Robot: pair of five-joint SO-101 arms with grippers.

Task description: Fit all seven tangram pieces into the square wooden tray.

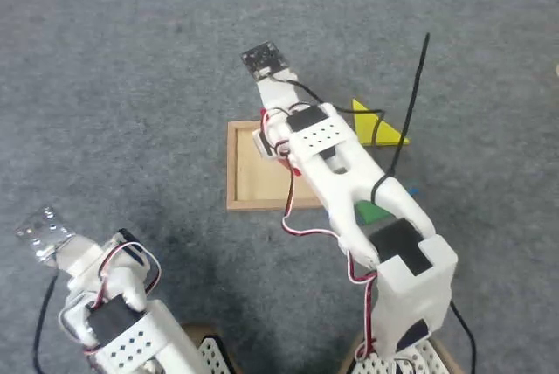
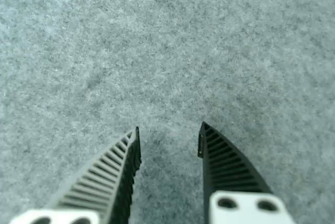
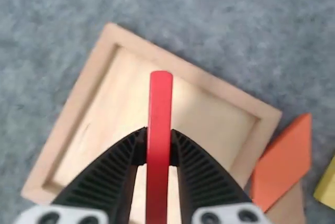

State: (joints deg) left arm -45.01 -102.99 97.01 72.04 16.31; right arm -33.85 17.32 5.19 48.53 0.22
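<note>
The red piece (image 3: 160, 98) you are carrying is a thin, flat slab seen edge-on, standing upright with a rounded end that sticks out past the fingertips. Your right end effector (image 3: 158, 131) is closed tight on it, one ribbed black finger pressed to each face. Directly beneath that end effector lies the tray (image 3: 77, 103), a square of pale wood with a raised rim, and the red piece hangs over its floor. Count one tray and one red piece.

Out past the tray's rim, to the right of the end effector, you have one orange piece (image 3: 285, 161), a slanted four-sided shape just beside the rim, and one yellow triangle (image 1: 376, 125). Back along the arm from the end effector, one green piece (image 1: 371, 212) and a sliver of one blue piece (image 1: 413, 189) peek out.

Your left end effector (image 2: 169, 127) is well apart from the tray, fingers spread and holding nothing, above the grey desk (image 2: 167, 35).
</note>
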